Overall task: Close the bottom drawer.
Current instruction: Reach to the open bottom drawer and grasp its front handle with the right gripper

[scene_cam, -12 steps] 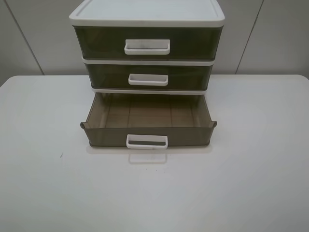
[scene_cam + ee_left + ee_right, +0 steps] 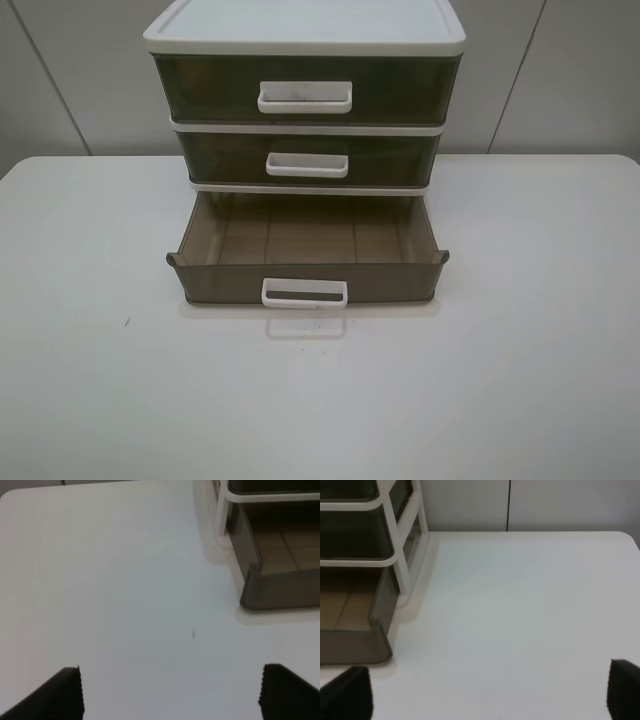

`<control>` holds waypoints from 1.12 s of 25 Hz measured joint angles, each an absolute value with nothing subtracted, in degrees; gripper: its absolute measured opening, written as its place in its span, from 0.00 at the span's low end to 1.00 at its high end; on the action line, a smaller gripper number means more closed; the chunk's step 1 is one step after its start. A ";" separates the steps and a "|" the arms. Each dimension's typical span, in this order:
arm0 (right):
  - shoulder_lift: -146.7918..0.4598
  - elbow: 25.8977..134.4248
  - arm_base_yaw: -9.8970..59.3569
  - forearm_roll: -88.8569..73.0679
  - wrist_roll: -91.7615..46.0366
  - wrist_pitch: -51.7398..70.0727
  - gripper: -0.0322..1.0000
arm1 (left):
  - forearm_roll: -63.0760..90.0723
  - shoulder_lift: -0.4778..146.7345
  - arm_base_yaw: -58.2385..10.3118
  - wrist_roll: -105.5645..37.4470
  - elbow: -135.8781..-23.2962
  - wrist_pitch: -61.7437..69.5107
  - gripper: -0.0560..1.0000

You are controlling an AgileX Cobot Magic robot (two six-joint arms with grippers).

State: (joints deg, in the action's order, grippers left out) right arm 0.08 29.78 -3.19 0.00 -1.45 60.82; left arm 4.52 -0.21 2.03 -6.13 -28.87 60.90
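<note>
Smoky-brown plastic marked the bottom drawer (image 2: 305, 245), which stood pulled well out of the cabinet (image 2: 305, 30) on the white table (image 2: 520, 380). Its white handle (image 2: 304, 292) faced the robot, and its tray looked empty. The middle drawer (image 2: 230, 158) above it sat shut.

Neither arm showed in the high view. Each wrist view caught one front corner of the drawer, still apart from the fingers. The left gripper (image 2: 171, 686) had its fingers spread wide and held nothing, and so did the right gripper (image 2: 489, 680).

Several things could have gone wrong from there. A push landing near one corner rather than at the handle would likely have skewed the drawer, so that it jammed in its runners. The cabinet looked light and stood on a smooth top, so a hard shove might have slid the whole unit back rather than seating the drawer. Spread fingers could also have snagged a lipped corner or the handle loop.

Against the frame half a second earlier, nothing visible differed: the drawer was out just as far, and no arm had entered the high view.
</note>
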 joint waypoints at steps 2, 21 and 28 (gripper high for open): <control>0.08 29.78 -3.19 0.00 -1.45 60.82 0.83 | 4.52 -0.21 2.03 -6.13 -28.87 60.90 0.73; -7.44 29.84 -1.76 -0.65 -1.45 60.75 0.83 | 4.52 -0.21 2.03 -6.13 -28.87 60.90 0.73; -31.45 36.85 -1.69 -5.86 -1.45 53.95 0.83 | 4.52 -0.21 2.03 -6.13 -28.87 60.90 0.73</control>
